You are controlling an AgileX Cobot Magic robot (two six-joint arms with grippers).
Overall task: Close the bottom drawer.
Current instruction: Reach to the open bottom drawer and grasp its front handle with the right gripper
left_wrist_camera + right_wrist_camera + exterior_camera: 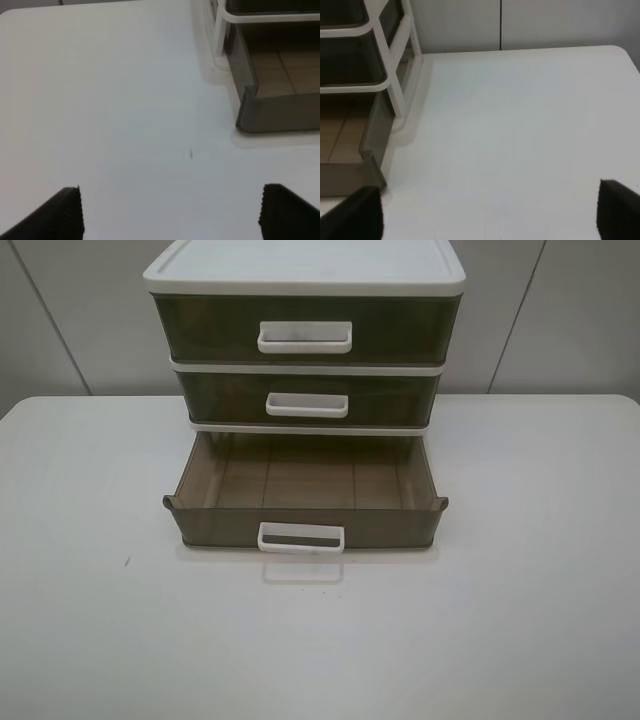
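Note:
The bottom drawer [305,523] of the white-framed three-drawer unit [305,275] is pulled out and empty, smoky olive-brown with a white loop handle [301,538]. Its left front corner shows in the left wrist view [260,107] and its right front corner in the right wrist view [367,162]. The middle drawer [307,400] and top drawer [304,332] are shut. My left gripper [172,212] is open and empty over the table, left of the drawer. My right gripper [487,212] is open and empty, right of the drawer. Neither gripper shows in the exterior high view.
The unit stands at the back middle of a white table [90,620]. A small dark speck [126,562] lies on the table left of the drawer. A grey panelled wall [560,320] rises behind the table.

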